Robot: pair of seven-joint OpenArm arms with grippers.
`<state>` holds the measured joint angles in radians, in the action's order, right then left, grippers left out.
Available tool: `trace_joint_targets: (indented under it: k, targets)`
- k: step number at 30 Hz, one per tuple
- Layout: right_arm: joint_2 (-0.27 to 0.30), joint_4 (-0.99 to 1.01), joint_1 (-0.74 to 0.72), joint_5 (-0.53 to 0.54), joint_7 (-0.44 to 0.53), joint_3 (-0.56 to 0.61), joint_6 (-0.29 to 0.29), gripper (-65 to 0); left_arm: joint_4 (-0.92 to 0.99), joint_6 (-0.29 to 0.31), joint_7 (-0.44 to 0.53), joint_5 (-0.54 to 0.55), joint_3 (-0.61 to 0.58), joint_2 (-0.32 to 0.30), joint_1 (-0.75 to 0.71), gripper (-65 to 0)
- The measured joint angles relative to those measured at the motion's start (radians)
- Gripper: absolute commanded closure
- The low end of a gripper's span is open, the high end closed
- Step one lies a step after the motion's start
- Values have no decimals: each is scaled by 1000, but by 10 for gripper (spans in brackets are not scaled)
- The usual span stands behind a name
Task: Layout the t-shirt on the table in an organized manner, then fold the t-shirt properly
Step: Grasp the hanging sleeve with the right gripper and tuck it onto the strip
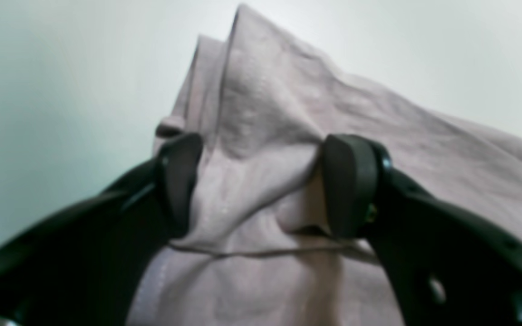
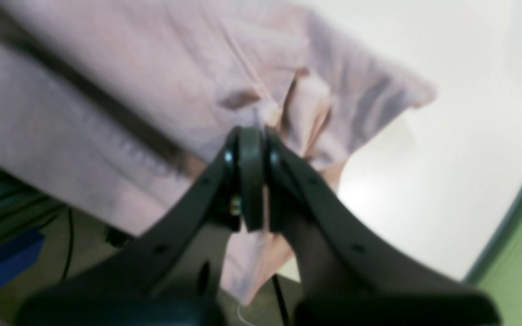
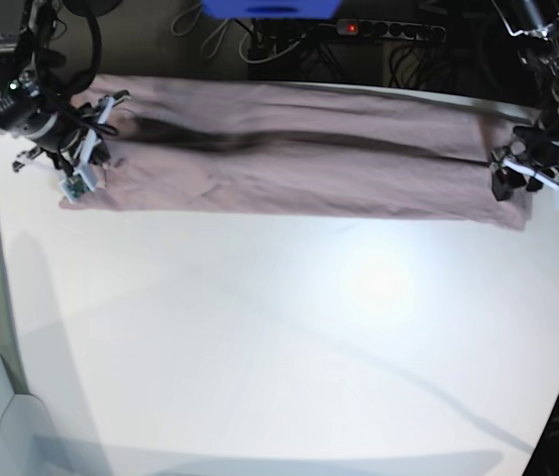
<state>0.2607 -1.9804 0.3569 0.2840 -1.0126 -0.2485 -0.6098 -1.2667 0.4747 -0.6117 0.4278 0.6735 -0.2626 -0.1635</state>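
With the right hand (image 2: 252, 136) clenched on one end of the shirt (image 3: 299, 159) and the left hand (image 1: 261, 185) about to grasp a bunch at the other, keep it taut between them; lower evenly onto the surface (image 3: 289, 347).

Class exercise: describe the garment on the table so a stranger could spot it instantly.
Start from the large matte white table and look along its far edge. There a dusty mauve cotton t-shirt lies stretched in a long band between two black grippers; it is the only coloured cloth on the white surface.
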Motion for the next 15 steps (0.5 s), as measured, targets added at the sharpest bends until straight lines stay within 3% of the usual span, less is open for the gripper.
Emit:
trace_joint_targets:
  k: [7, 15]
  targets:
    - [-3, 112, 13, 3, 101, 3, 0, 0, 0, 0, 0, 0, 0, 0, 0, -422]
    - [0, 343, -31, 33, 280, 2, 0, 0, -32, 4, -16, -1, -1, 6, -11, -544]
